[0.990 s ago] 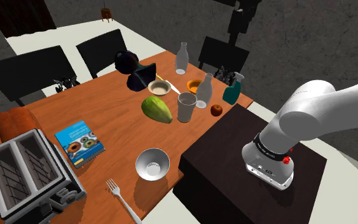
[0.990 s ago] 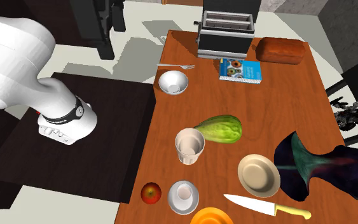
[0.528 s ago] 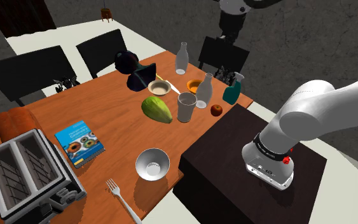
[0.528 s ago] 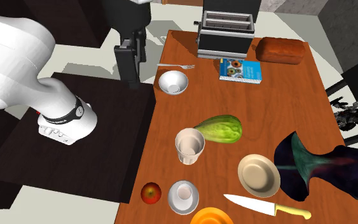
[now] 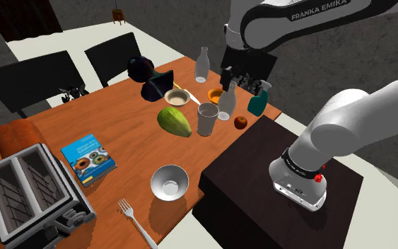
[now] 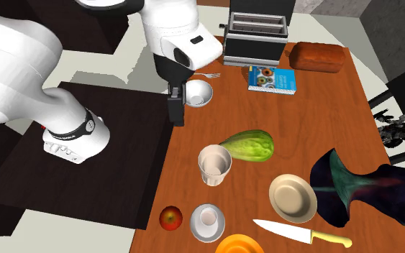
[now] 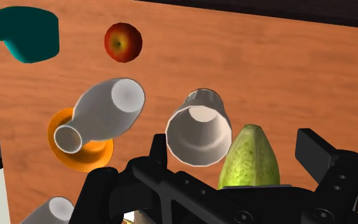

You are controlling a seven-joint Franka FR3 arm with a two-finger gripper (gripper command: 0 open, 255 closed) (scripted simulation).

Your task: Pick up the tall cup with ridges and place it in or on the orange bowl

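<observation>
White arm [image 5: 346, 124], dark joint bands, FRANKA EMIKA lettering [image 5: 310, 10], red button [image 5: 320, 177], black jaws.

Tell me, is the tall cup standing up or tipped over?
Standing up: the tall cup rests base-down on the table, open mouth facing up.

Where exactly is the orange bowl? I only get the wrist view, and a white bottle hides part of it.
Observer: In the second exterior view the orange bowl sits at the end of the table, with a yellow-handled knife beside it.
Operator: Is the hand holding the cup?
Observer: No. The shoulder view shows the gripper hanging high above the table, apart from the ridged cup.
Operator: What lies farther along?
Observer: A toaster at the opposite end, a brown loaf next to it.
</observation>
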